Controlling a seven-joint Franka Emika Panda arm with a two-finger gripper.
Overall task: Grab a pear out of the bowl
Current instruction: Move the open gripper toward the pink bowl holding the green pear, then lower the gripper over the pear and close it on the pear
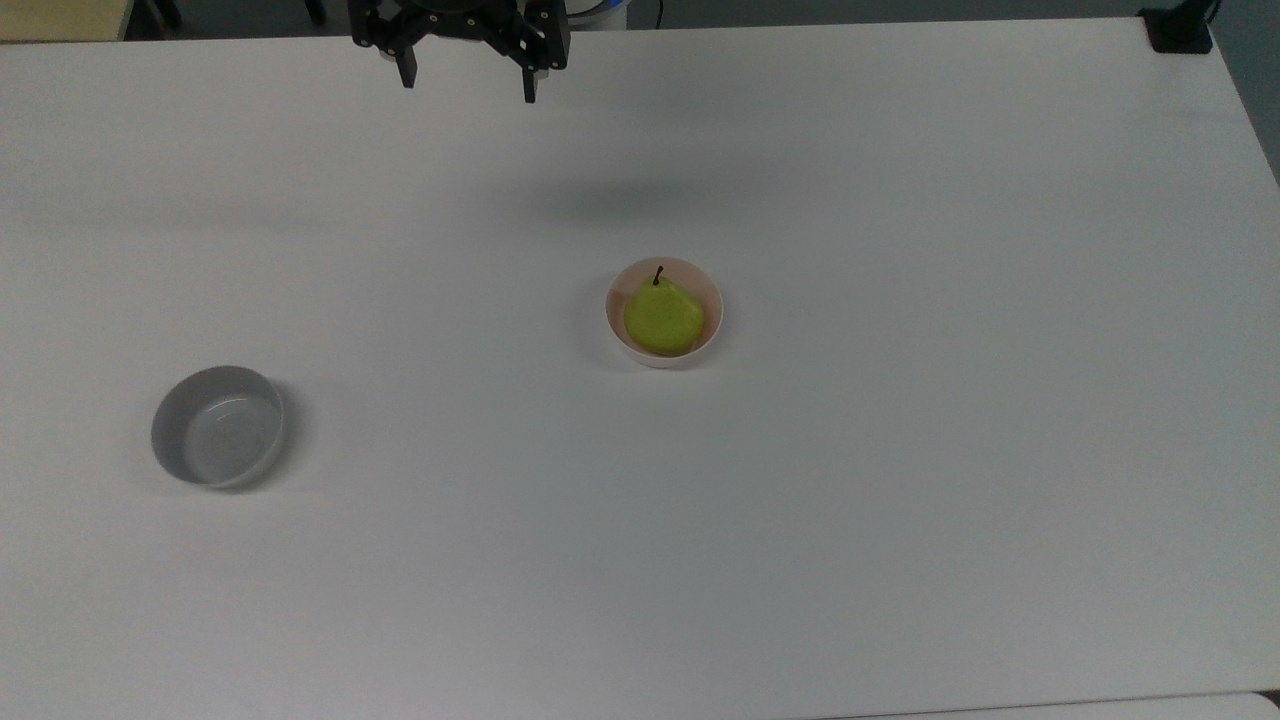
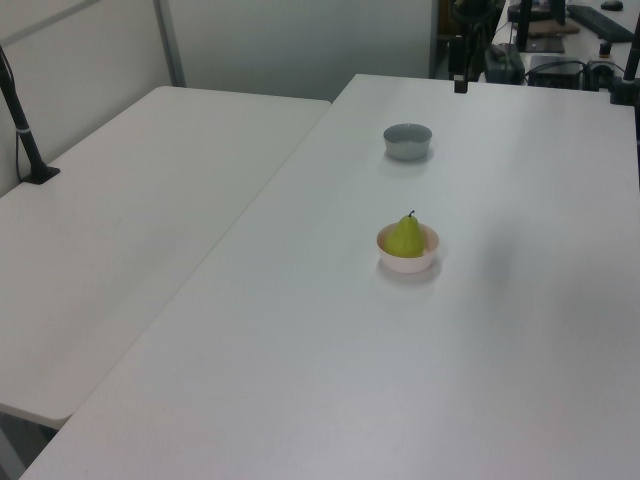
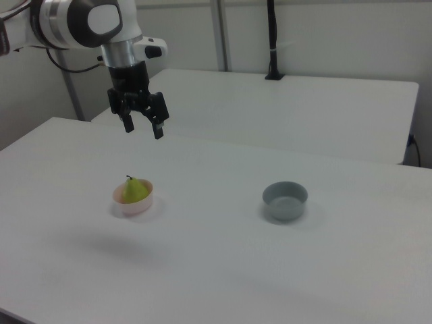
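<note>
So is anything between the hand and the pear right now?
Nothing visible. The hand hangs open, high above the table, and the pear sits uncovered in the pink bowl. The grey bowl stands well off to the top view's left.

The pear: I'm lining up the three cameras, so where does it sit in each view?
Top view: the pear just above centre, in the pink bowl.
Left view: the pear right of centre.
Right view: the pear at left.
Shared landmark: the grey bowl.
</note>
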